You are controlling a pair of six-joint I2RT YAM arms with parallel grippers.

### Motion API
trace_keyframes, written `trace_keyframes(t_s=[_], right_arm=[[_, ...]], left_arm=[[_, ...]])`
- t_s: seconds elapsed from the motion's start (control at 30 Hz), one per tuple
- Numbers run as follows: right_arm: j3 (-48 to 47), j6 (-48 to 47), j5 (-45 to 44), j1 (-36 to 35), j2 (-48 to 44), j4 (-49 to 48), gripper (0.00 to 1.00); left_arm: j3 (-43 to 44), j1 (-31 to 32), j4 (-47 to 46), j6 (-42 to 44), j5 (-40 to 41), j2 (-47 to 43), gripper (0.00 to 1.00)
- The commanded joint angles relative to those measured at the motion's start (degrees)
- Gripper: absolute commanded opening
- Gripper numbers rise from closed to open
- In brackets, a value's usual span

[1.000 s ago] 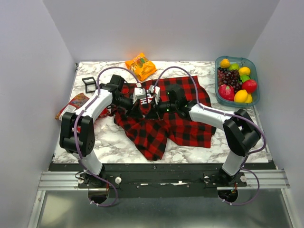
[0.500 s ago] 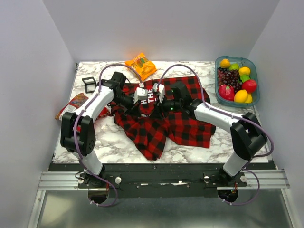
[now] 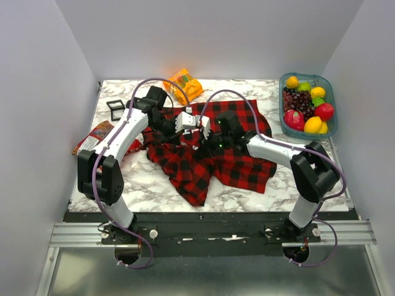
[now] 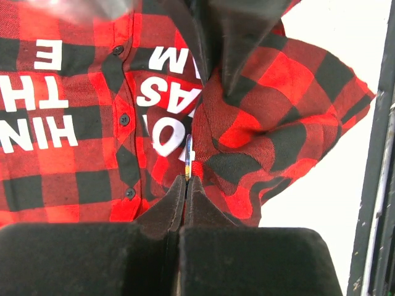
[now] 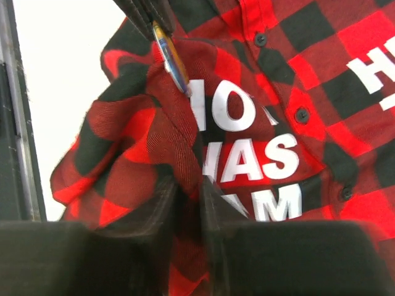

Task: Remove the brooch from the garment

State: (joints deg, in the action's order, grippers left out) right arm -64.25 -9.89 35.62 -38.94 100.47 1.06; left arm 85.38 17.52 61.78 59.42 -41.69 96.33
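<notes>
The garment (image 3: 237, 161), a red-and-black plaid shirt with white lettering (image 5: 271, 157), lies bunched on the marble table. The brooch (image 5: 170, 60) is a thin, colourful disc against the shirt front, seen edge-on (image 4: 187, 155) in the left wrist view. My left gripper (image 4: 186, 179) is shut on its lower edge. My right gripper (image 5: 190, 188) faces it a short way off, its jaws pressed on a raised fold of the garment (image 4: 259, 117) beside the brooch. In the top view both wrists meet over the shirt's upper left part, and the brooch is hidden there.
An orange snack bag (image 3: 183, 85) lies at the back of the table. A teal tray (image 3: 307, 76) of fruit stands at the back right. A red packet (image 3: 92, 137) and a small black frame (image 3: 115, 109) lie at the left edge.
My left gripper stayed shut on the brooch. The right gripper opened, then closed on a fold of the shirt. The fabric bunched up.
</notes>
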Motion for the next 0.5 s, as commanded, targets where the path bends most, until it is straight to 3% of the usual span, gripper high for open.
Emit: trace_keyframes(t_s=[0.0, 0.13, 0.47], right_arm=[[-1.3, -4.4, -1.4, -0.3, -0.3, 1.2, 0.10], [1.1, -9.3, -5.2, -0.2, -2.6, 1.8, 0.03], [2.2, -9.7, -8.6, -0.2, -5.0, 1.3, 0.04]], left_arm=[[0.6, 2.1, 1.8, 3.8, 7.0, -2.8, 0.00], [1.8, 3.2, 4.3, 8.2, 11.5, -2.9, 0.00], [3.4, 6.8, 9.1, 13.5, 21.6, -2.2, 0.00]])
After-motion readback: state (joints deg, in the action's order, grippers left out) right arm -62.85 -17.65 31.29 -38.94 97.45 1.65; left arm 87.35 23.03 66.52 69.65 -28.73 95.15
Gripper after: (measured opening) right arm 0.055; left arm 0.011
